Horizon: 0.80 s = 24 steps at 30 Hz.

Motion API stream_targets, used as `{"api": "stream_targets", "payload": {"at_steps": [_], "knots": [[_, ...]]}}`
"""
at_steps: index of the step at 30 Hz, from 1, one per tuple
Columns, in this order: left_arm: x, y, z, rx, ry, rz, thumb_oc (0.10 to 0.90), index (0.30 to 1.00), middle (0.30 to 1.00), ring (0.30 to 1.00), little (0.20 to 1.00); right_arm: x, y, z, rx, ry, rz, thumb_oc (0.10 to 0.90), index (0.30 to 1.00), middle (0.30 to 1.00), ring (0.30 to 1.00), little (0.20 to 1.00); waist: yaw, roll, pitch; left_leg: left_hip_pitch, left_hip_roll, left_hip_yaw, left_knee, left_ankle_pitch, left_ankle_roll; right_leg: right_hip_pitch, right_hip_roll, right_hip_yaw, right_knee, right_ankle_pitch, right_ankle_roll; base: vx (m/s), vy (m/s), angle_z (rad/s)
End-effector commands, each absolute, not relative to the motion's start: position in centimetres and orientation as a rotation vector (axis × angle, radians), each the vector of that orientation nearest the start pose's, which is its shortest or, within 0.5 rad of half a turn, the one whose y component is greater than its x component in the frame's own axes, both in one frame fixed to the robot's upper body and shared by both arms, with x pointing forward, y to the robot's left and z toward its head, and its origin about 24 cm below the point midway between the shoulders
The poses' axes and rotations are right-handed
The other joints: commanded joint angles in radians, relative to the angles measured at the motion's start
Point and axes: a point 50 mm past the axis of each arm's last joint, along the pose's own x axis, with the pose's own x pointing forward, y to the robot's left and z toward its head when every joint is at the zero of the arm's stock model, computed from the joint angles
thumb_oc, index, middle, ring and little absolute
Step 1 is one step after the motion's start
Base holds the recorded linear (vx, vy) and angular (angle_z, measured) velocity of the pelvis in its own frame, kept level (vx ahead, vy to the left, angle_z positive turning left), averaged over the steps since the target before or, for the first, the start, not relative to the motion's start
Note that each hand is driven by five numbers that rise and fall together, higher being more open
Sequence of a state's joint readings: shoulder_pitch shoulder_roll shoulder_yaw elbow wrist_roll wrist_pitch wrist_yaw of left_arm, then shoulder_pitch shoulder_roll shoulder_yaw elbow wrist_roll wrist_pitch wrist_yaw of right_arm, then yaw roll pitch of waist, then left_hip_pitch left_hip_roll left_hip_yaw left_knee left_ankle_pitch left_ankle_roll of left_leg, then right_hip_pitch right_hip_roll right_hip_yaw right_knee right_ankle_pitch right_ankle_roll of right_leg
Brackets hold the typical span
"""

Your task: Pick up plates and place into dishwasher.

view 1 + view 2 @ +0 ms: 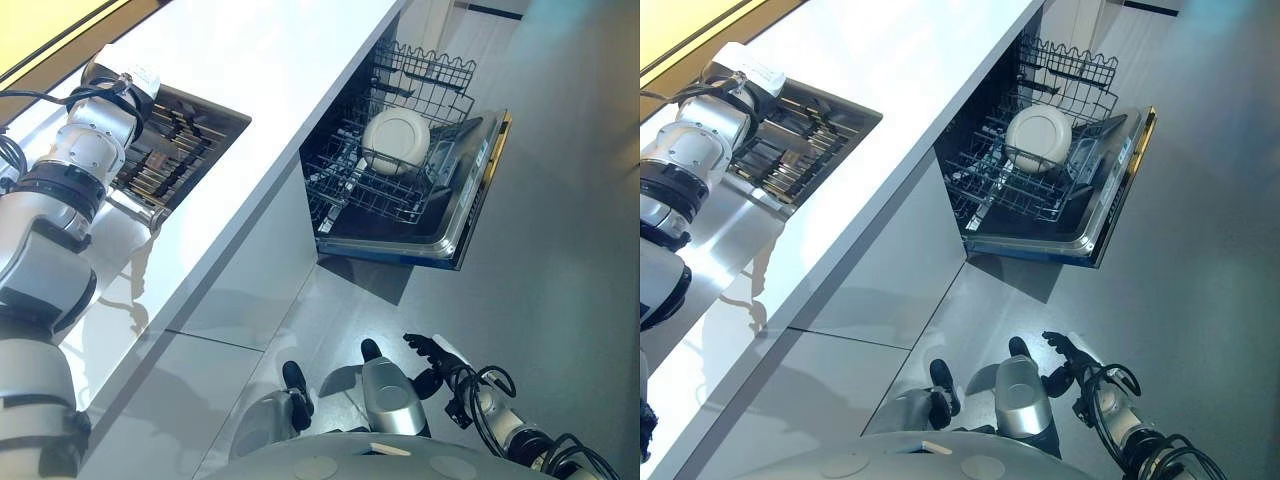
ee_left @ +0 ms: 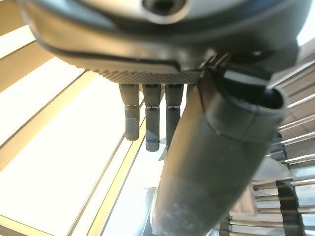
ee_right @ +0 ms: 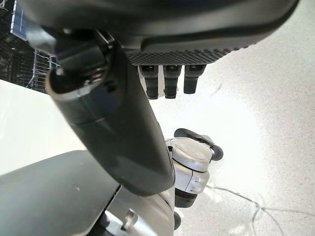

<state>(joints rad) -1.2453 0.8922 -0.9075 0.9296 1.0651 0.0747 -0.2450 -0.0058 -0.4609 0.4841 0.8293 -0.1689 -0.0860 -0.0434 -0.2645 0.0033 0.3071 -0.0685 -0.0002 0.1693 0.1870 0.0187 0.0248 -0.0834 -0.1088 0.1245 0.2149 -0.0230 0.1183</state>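
a white bench (image 1: 250,60) runs along the room, with a grey floor (image 1: 560,230) beside it and a sunken drying rack (image 1: 175,150) set into its top. in the left eye view the dishwasher (image 1: 470,215) stands open under the bench, its lower basket (image 1: 350,195) pulled out, and one white plate (image 1: 395,140) stands on edge among the tines. the left arm reaches over the drying rack; the right hand (image 1: 430,352) hangs low by the floor, well apart from the dishwasher.

the right eye view shows the same: plate (image 1: 1038,137) upright in the basket, right hand (image 1: 1065,352) idle near the floor.

in the left wrist view the left hand (image 2: 150,123) has its fingers (image 2: 132,120) straight and apart from the thumb, holding nothing, with rack bars (image 2: 290,187) beyond it.

in the right wrist view the right hand (image 3: 170,78) is also relaxed and empty over the floor.

i judge the next plate has to come from the rack: lower the left hand squarely over a rim, pinch it firmly, and lift straight up so it clears the bars.
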Motion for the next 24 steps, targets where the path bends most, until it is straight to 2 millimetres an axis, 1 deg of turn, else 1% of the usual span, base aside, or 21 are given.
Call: {"api": "stream_targets", "payload": {"at_steps": [1, 3, 4, 5, 7, 8, 9, 10, 12, 15, 17, 21, 24], "knots": [[38.2, 31.8, 27.5, 2.289, 0.395, 0.296, 0.440, 0.592, 0.592, 0.592, 0.540, 15.3, -22.9, -11.6, -0.764, 0.755, 0.355, 0.800, 0.900, 0.900, 0.900, 0.900, 0.006, -0.014, -0.062, 0.063, -0.088, 0.019, 0.120, -0.251, 0.078, -0.135, 0.032, 0.018, -0.021, 0.110, 0.049, 0.00, 0.000, 0.00], [38.2, 31.9, 27.3, 2.262, 0.335, 0.323, 0.449, 0.599, 0.599, 0.599, 0.549, 15.2, -22.9, -11.7, -0.760, 0.755, 0.352, 0.800, 0.900, 0.900, 0.900, 0.900, 0.005, -0.015, -0.059, 0.062, -0.090, 0.017, 0.116, -0.250, 0.079, -0.141, 0.033, 0.016, -0.021, 0.113, 0.049, 0.00, 0.000, 0.00], [38.1, 31.8, 27.4, 2.248, 0.282, 0.350, 0.504, 0.646, 0.646, 0.646, 0.604, 15.1, -22.9, -11.7, -0.760, 0.755, 0.352, 0.800, 0.900, 0.900, 0.900, 0.900, 0.005, -0.015, -0.057, 0.062, -0.091, 0.016, 0.116, -0.249, 0.079, -0.143, 0.033, 0.015, -0.021, 0.115, 0.049, 0.00, 0.000, 0.00], [38.2, 31.7, 27.6, 2.239, 0.240, 0.369, 0.523, 0.662, 0.662, 0.662, 0.623, 15.1, -22.9, -11.7, -0.759, 0.755, 0.352, 0.800, 0.900, 0.900, 0.900, 0.900, 0.005, -0.015, -0.056, 0.062, -0.091, 0.016, 0.115, -0.249, 0.079, -0.145, 0.034, 0.015, -0.021, 0.115, 0.049, 0.00, 0.000, 0.00], [38.1, 31.5, 28.0, 2.185, 0.155, 0.407, 0.440, 0.592, 0.592, 0.592, 0.540, 15.0, -22.9, -11.8, -0.758, 0.754, 0.354, 0.800, 0.900, 0.900, 0.900, 0.900, 0.003, -0.016, -0.051, 0.058, -0.092, 0.016, 0.115, -0.248, 0.079, -0.153, 0.035, 0.012, -0.019, 0.118, 0.047, 0.00, 0.000, 0.00], [38.1, 31.4, 28.1, 2.179, 0.144, 0.415, 0.440, 0.592, 0.592, 0.592, 0.540, 14.9, -22.9, -11.8, -0.757, 0.754, 0.354, 0.800, 0.900, 0.900, 0.900, 0.900, 0.003, -0.017, -0.048, 0.056, -0.093, 0.016, 0.117, -0.247, 0.080, -0.156, 0.036, 0.011, -0.017, 0.119, 0.047, -0.02, 0.001, 0.04], [38.1, 31.5, 27.9, 2.140, 0.127, 0.427, 0.547, 0.684, 0.684, 0.684, 0.647, 14.9, -22.9, -11.8, -0.759, 0.751, 0.353, 0.800, 0.900, 0.900, 0.900, 0.900, 0.002, -0.017, -0.043, 0.051, -0.093, 0.015, 0.118, -0.245, 0.080, -0.165, 0.040, 0.012, -0.012, 0.120, 0.046, -0.02, 0.002, 0.08], [38.1, 31.6, 27.8, 2.118, 0.121, 0.428, 0.800, 0.900, 0.900, 0.900, 0.900, 14.9, -22.9, -11.7, -0.758, 0.748, 0.351, 0.800, 0.900, 0.900, 0.900, 0.900, 0.001, -0.018, -0.039, 0.048, -0.092, 0.015, 0.117, -0.244, 0.080, -0.171, 0.042, 0.011, -0.008, 0.120, 0.044, -0.02, 0.003, 0.08], [38.1, 31.7, 27.3, 2.103, 0.141, 0.425, 0.800, 0.900, 0.900, 0.900, 0.900, 15.1, -23.0, -11.6, -0.759, 0.742, 0.345, 0.800, 0.900, 0.900, 0.900, 0.900, -0.001, -0.017, -0.026, 0.043, -0.089, 0.011, 0.123, -0.247, 0.082, -0.180, 0.047, 0.008, 0.003, 0.115, 0.043, -0.01, 0.001, 0.03], [38.2, 31.7, 26.9, 2.105, 0.170, 0.425, 0.800, 0.900, 0.900, 0.900, 0.900, 15.5, -23.1, -11.4, -0.757, 0.729, 0.340, 0.800, 0.900, 0.900, 0.900, 0.900, -0.001, -0.024, -0.015, 0.023, -0.087, 0.010, 0.132, -0.244, 0.083, -0.196, 0.050, 0.007, 0.011, 0.116, 0.040, -0.02, -0.016, 0.01], [38.3, 31.5, 26.9, 2.111, 0.167, 0.431, 0.800, 0.900, 0.900, 0.900, 0.900, 15.7, -23.0, -11.2, -0.754, 0.720, 0.338, 0.800, 0.900, 0.900, 0.900, 0.900, 0.000, -0.028, -0.008, 0.012, -0.086, 0.008, 0.139, -0.244, 0.084, -0.202, 0.051, 0.007, 0.014, 0.117, 0.039, -0.04, -0.034, 0.02], [38.5, 31.4, 27.8, 2.129, 0.163, 0.492, 0.800, 0.900, 0.900, 0.900, 0.900, 16.6, -22.6, -10.9, -0.741, 0.684, 0.328, 0.800, 0.900, 0.900, 0.900, 0.900, -0.001, -0.042, 0.017, -0.037, -0.079, 0.005, 0.165, -0.242, 0.087, -0.236, 0.059, 0.006, 0.026, 0.121, 0.034, -0.06, -0.044, 0.01], [38.5, 31.4, 28.2, 2.132, 0.155, 0.528, 0.800, 0.900, 0.900, 0.900, 0.900, 16.9, -22.4, -10.7, -0.736, 0.671, 0.325, 0.800, 0.900, 0.900, 0.900, 0.900, -0.002, -0.048, 0.028, -0.056, -0.076, 0.006, 0.176, -0.242, 0.088, -0.248, 0.061, 0.006, 0.028, 0.123, 0.032, -0.05, -0.031, 0.02]]}}
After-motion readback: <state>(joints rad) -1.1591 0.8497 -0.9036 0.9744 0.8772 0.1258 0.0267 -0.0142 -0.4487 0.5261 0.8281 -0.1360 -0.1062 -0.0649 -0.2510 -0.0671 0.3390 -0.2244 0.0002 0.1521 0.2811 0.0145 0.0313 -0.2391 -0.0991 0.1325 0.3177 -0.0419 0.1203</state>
